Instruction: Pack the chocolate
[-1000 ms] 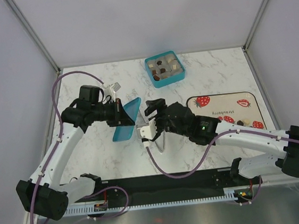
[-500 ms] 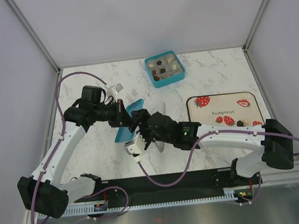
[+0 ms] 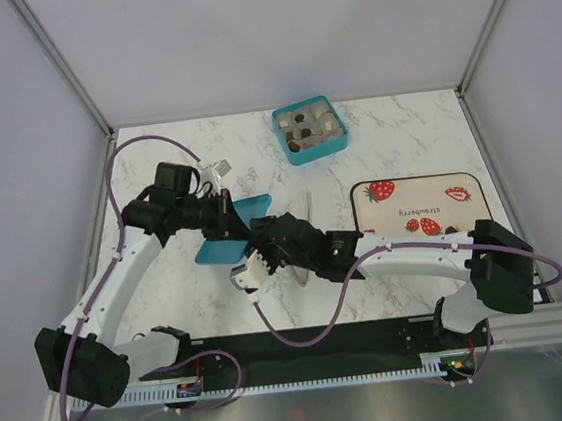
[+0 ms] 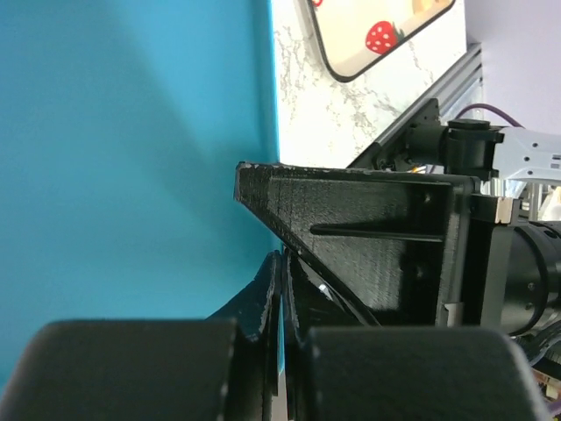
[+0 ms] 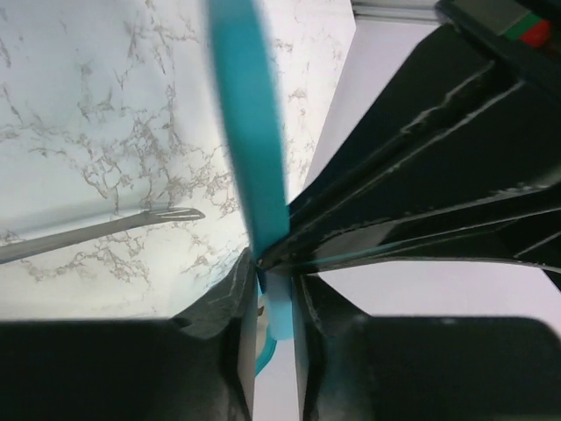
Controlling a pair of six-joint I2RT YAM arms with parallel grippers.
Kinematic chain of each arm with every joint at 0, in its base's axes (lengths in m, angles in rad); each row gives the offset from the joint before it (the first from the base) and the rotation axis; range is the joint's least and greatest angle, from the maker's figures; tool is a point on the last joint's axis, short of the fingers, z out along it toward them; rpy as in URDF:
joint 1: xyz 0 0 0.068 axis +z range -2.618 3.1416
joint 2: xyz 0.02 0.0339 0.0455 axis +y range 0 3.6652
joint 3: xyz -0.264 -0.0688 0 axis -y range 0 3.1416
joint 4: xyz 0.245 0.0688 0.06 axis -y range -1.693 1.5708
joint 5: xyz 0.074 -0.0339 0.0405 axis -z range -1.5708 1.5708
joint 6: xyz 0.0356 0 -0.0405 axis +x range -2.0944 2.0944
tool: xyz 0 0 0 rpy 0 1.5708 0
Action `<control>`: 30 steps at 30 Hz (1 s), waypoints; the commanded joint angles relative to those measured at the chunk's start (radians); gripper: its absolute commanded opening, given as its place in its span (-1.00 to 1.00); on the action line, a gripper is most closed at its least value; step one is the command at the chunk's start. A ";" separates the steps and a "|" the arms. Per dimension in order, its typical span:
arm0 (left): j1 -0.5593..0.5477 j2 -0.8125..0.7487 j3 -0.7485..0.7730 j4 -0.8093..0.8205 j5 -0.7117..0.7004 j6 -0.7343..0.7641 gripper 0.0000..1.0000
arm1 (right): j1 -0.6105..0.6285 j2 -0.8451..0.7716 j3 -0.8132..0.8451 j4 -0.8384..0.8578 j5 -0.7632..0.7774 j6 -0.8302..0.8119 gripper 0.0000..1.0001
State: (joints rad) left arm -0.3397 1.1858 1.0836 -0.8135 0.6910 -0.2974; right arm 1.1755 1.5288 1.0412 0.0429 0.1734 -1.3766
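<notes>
A flat teal lid [image 3: 225, 234] hangs over the table's left-middle, held by both grippers. My left gripper [image 3: 226, 205] is shut on its right edge, and the left wrist view is filled by the lid [image 4: 131, 132]. My right gripper [image 3: 253, 244] is shut on the near right edge, the lid [image 5: 250, 132] running thin between its pads. The chocolate [image 3: 305, 128] lies in the teal box [image 3: 283, 120] at the back. A few more chocolate pieces [image 3: 451, 231] sit on the strawberry tray [image 3: 420, 193].
Metal tweezers [image 3: 308, 208] lie on the marble between the lid and the tray; the right wrist view shows the tweezers [image 5: 96, 230] too. Grey walls and frame posts enclose the table. Both arms cross over the front-middle area.
My right gripper moved left to the lid and shut on its edge. The lid tipped from steeply tilted to nearly flat, and the left gripper kept its hold.
</notes>
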 commanded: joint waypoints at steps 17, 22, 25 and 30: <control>-0.002 0.182 0.433 0.037 -0.108 -0.123 0.03 | 0.001 -0.055 -0.106 0.209 -0.098 0.234 -1.00; 0.063 0.232 0.576 0.027 -0.228 -0.173 0.26 | -0.045 -0.044 -0.018 0.210 -0.135 0.526 -1.00; 0.128 0.204 0.625 0.031 -0.336 -0.239 0.37 | -0.074 -0.024 0.077 0.155 0.049 0.802 -1.00; 0.151 0.140 0.685 0.033 -0.491 -0.256 0.99 | -0.172 -0.087 0.039 0.121 -0.041 1.076 -1.00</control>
State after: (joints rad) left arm -0.1902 1.4017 1.7065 -0.8047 0.3260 -0.5072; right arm 1.0546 1.5002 1.0855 0.1501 0.1703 -0.5838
